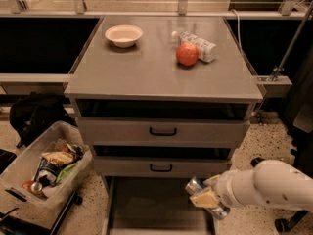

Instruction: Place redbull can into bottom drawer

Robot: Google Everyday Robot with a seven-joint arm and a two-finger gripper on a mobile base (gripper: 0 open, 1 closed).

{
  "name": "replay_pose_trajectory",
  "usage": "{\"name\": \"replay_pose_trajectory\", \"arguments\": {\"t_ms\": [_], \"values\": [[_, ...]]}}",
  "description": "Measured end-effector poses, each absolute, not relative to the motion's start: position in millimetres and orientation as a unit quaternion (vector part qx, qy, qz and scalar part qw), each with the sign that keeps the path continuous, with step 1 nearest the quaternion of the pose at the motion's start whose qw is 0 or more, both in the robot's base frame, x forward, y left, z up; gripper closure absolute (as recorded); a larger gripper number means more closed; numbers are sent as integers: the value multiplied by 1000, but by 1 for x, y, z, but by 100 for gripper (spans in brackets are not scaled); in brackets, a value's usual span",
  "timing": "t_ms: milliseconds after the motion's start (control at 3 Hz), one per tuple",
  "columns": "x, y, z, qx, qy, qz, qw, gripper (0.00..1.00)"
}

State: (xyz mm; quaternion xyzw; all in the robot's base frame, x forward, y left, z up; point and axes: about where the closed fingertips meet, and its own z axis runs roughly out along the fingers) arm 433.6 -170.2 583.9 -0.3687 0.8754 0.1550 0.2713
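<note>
The redbull can (195, 185) is a shiny silver-and-blue can held in my gripper (204, 198) at the lower right, just above the right edge of the open bottom drawer (146, 204). The gripper is shut on the can, at the end of my white arm (264, 185), which comes in from the right. The drawer is pulled out below the cabinet, and its plain grey floor shows. The two upper drawers (163, 131) with black handles are closed.
On the cabinet top stand a white bowl (123, 35), a red apple (187, 54) and a clear plastic bottle (195, 44). A plastic bin (44, 168) of snacks sits on the floor at the left, with a black bag (34, 116) behind it.
</note>
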Motion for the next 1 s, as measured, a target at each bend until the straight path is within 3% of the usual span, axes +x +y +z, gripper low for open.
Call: {"name": "replay_pose_trajectory", "arguments": {"t_ms": [333,1000], "values": [[459,-142,549,-366,872,204,252,100],[463,-140,548,-372,853,245,273,100]]}}
